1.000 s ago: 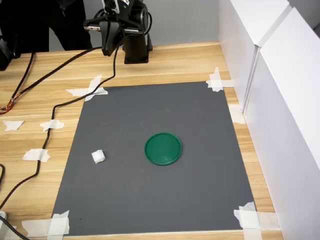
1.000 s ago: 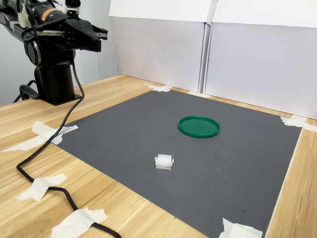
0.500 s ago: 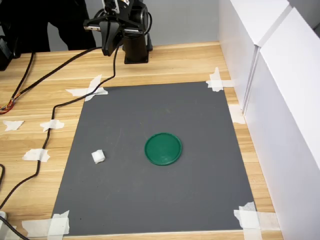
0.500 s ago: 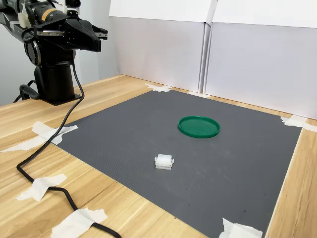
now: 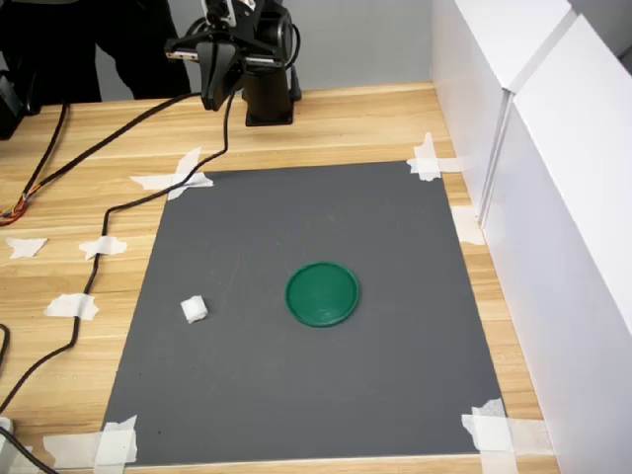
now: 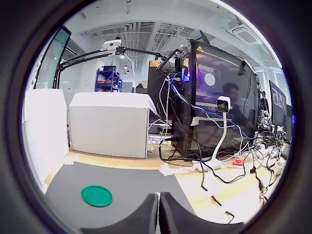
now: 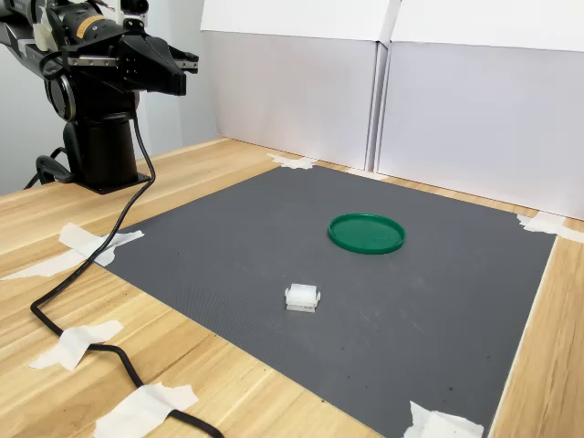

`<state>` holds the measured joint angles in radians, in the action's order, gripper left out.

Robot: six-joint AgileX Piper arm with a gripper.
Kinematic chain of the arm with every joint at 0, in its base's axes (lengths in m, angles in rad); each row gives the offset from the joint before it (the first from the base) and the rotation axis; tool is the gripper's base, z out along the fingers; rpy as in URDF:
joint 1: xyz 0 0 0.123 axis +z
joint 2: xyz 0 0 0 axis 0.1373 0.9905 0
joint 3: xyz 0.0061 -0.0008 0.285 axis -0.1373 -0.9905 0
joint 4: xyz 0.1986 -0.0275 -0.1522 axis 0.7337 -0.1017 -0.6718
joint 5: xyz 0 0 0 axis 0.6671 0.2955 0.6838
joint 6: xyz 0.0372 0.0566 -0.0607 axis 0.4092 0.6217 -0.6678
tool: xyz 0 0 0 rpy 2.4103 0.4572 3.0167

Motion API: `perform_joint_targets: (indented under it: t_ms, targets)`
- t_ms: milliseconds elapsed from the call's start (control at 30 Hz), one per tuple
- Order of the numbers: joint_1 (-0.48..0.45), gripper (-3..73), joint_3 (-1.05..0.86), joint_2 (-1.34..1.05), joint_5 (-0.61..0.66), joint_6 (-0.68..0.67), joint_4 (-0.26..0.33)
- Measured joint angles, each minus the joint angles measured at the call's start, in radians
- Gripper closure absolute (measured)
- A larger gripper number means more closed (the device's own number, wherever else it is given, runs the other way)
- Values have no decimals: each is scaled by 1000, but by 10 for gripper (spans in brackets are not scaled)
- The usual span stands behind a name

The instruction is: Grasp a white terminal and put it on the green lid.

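The white terminal [image 5: 194, 309] [image 7: 302, 297] rests on the grey mat, near the mat's edge on the first exterior view's left. The green lid [image 5: 322, 293] [image 7: 366, 233] [image 6: 96, 196] lies flat around the mat's middle, a short way from the terminal. My gripper [image 5: 210, 101] [image 7: 189, 65] [image 6: 158, 212] hangs high beside the arm's base, far from both, off the mat. Its fingers are pressed together with nothing between them. The wrist view shows the lid but not the terminal.
A black cable [image 5: 109, 212] [image 7: 91, 265] runs from the arm across the wooden table [image 5: 355, 123] past tape pieces [image 5: 176, 178]. White panels [image 5: 553, 188] [image 7: 392, 100] wall off one side of the mat [image 5: 316, 385]. The arm's base [image 5: 267, 94] stands behind the mat.
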<state>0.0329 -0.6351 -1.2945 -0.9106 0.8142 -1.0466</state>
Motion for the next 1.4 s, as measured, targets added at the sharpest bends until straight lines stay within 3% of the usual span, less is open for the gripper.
perform_joint_targets:
  t_ms: [467, 700, 1000, 1233, 1400]
  targets:
    - [3, 711, 3, 17, 12, 0, 0]
    - [3, 711, 194, 173, 254, 0, 0]
    - [3, 711, 560, 404, 741, 0, -11]
    - [3, 711, 703, 567, 916, 0, -43]
    - [3, 711, 714, 645, 950, -4, -67]
